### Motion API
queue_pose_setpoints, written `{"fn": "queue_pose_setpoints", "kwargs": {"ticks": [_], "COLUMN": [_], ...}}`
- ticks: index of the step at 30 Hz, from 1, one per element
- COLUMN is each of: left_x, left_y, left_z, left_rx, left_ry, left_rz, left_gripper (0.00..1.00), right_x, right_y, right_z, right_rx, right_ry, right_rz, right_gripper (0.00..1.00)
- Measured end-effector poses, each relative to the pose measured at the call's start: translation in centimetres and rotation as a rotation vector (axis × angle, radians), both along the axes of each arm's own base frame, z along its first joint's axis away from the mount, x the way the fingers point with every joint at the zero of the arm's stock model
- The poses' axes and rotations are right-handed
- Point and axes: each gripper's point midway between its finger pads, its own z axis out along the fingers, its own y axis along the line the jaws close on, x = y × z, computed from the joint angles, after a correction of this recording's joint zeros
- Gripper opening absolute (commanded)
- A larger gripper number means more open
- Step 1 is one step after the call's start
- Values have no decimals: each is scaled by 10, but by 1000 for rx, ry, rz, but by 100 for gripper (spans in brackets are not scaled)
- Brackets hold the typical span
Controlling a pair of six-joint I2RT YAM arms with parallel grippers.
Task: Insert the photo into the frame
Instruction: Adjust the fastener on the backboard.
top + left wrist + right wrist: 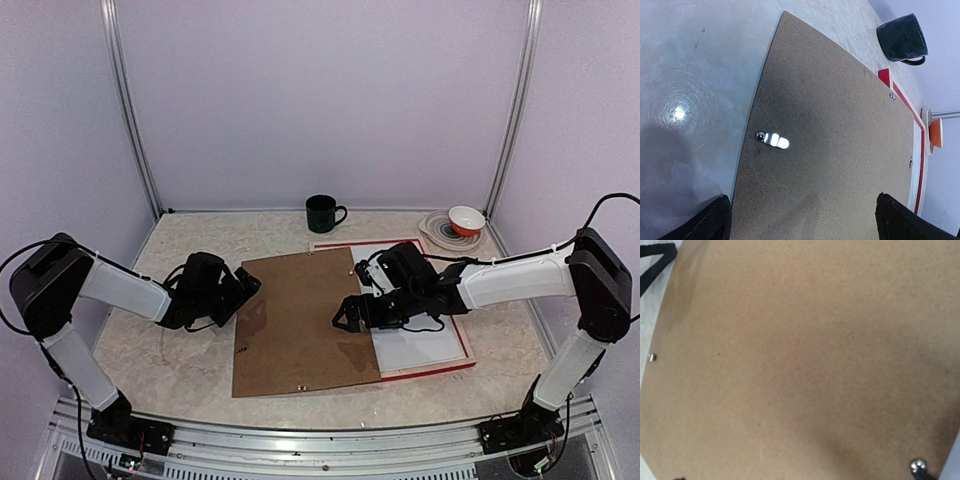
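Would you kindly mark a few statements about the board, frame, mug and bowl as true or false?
1. The brown backing board partly overlaps the red frame. True.
2. The mug stands on the backing board. False: it stands on the table, beyond the frame's far edge.
3. The left end effector is open. True.
4. The orange bowl is at the near left. False: it is at the far right corner.

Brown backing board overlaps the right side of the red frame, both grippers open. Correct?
Not quite. The backing board overlaps the left side of the red frame, not the right, as the top external view shows. The rest holds: the left gripper and the right gripper are both open.
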Motion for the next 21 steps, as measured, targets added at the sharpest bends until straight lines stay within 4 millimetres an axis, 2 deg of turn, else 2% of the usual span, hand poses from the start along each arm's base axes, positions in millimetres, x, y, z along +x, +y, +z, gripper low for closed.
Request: {"fn": "queue_pose_setpoints", "kwargs": {"ticks": [21], "left_x": [0], "left_y": [0], "left_z": [0], "left_rx": [3], "left_ry": [6], "left_rz": [0], "left_gripper": [99], "right_x": [6], "right_y": [0], "right_z": [-5], "right_rx": [-23], "right_ry": [-5], "right_rz": [-17], "right_gripper": [99]}}
